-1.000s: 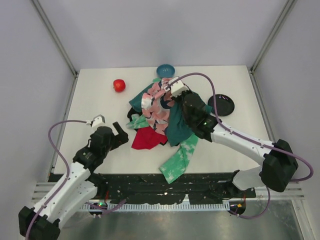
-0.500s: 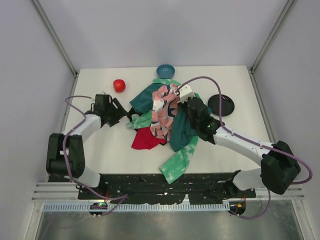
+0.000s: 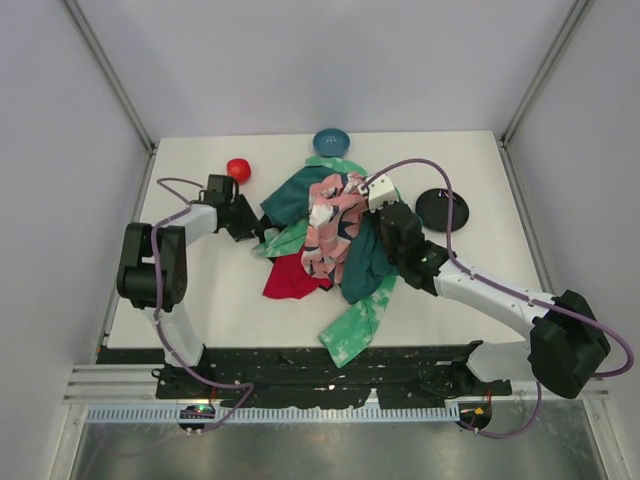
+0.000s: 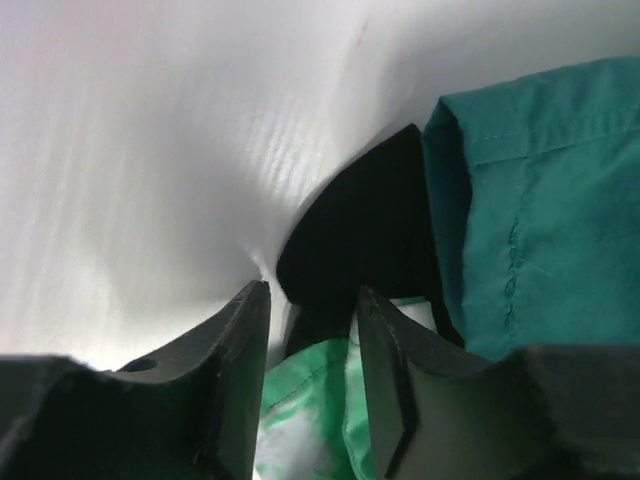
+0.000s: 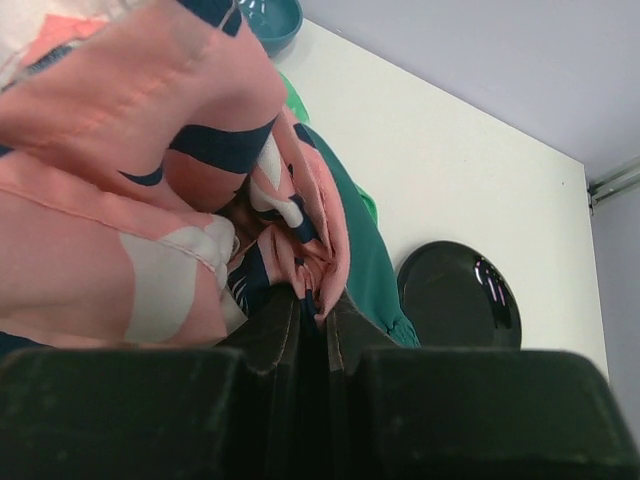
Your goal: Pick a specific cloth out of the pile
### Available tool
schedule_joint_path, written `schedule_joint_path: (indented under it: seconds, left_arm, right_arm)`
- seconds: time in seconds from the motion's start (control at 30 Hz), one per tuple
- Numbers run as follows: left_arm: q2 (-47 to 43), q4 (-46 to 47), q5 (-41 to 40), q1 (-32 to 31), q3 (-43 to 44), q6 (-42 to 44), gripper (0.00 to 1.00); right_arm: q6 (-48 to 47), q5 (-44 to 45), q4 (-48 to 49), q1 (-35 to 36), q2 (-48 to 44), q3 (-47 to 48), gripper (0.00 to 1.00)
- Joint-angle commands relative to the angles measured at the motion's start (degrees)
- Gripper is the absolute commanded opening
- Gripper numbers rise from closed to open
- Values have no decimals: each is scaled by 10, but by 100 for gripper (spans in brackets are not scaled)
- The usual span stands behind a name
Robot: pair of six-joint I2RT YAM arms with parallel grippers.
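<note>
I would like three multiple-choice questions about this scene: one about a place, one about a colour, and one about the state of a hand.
1. Where does the black plate lie?
A) to the right of the pile
B) to the left of it
C) on top of it

2. What colour is the bowl at the far side?
A) yellow
B) blue
C) white

3. In what state is the right hand?
A) open and empty
B) shut on the pink patterned cloth
C) shut on the bowl

Answers:
1 A: the top view shows the plate apart from the heap, on its right.
2 B: the top view shows it blue.
3 B: the right wrist view shows pink fabric pinched between the fingers.
</note>
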Motion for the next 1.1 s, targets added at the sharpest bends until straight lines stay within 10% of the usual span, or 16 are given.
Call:
schedule_joint_path:
  seconds: [0.0, 0.13, 0.63, 1.07]
  left_arm:
    - [29, -7, 19, -20, 25, 8, 37]
    - [23, -3, 26, -28, 8, 0, 0]
    - [-441, -107, -171, -112, 124, 129, 0]
    - [-429, -261, -196, -129, 529, 240, 0]
  right_arm:
    - [19, 19, -12, -4, -23, -11, 5]
    - [25, 10, -19, -4, -26, -19, 5]
    - [104, 18, -106, 32, 56, -25, 5]
    - [181, -5, -120, 88, 134, -26, 6]
